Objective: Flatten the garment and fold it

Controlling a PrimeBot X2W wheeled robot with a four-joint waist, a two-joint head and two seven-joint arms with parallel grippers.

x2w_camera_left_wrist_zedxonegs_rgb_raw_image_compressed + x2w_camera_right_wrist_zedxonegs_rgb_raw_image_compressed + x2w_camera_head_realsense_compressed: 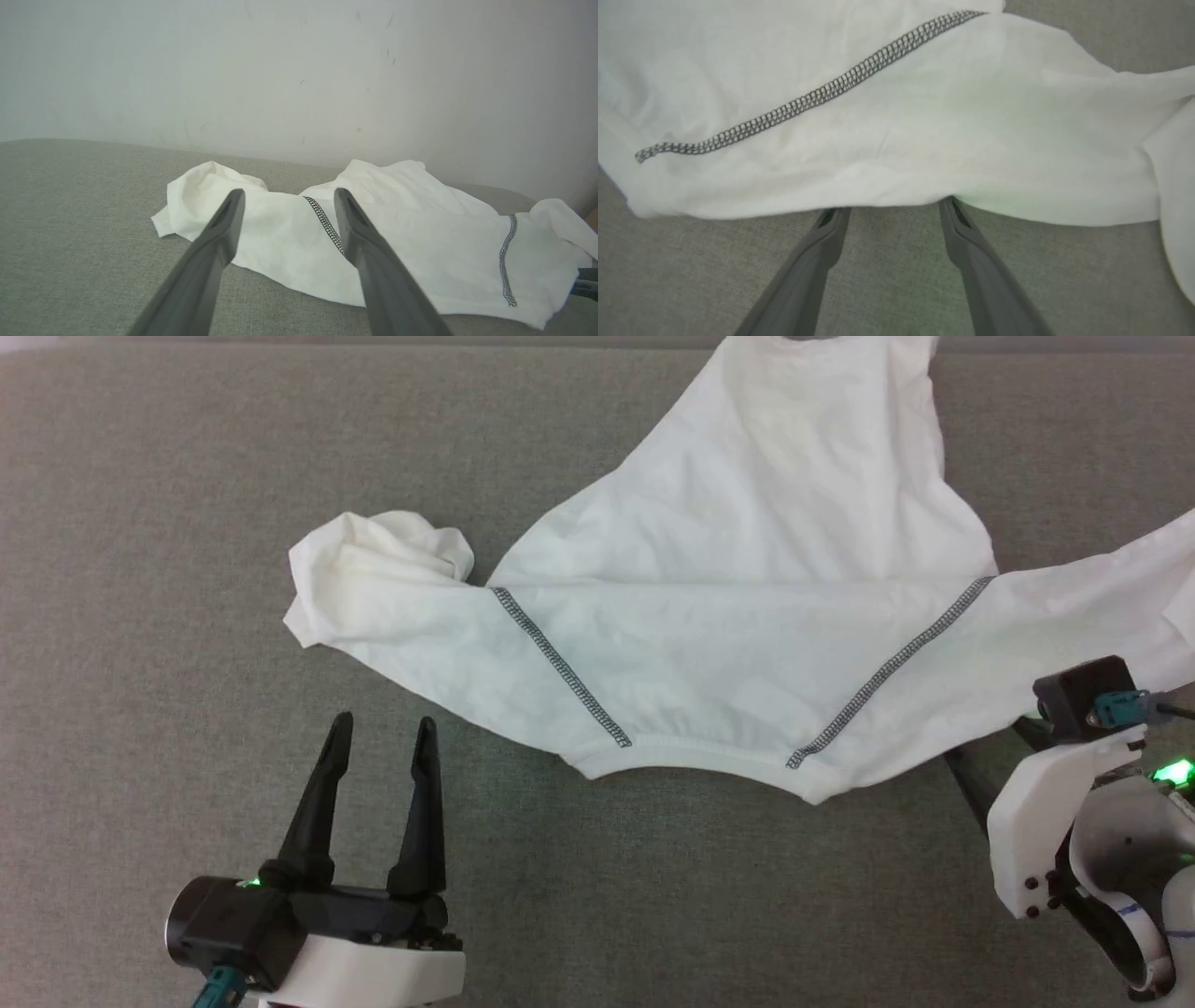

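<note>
The white garment (747, 616) lies spread on the grey cloth surface, collar edge toward me, with two dark zigzag seams (560, 663) running diagonally from the collar. Its left sleeve is bunched into a lump (373, 569); the other sleeve runs off the right edge. My left gripper (385, 728) stands open with nothing in it, just short of the bunched sleeve, and points at the garment (420, 233) between its fingers (287, 193). My right gripper (892, 205) is open at the shoulder hem, fingertips slipped just under the garment's edge (878, 140), low on the surface.
The grey fabric surface (140, 523) stretches wide to the left and front of the garment. A pale wall (280, 70) rises right behind its far edge. My right wrist housing (1055, 803) sits at the lower right.
</note>
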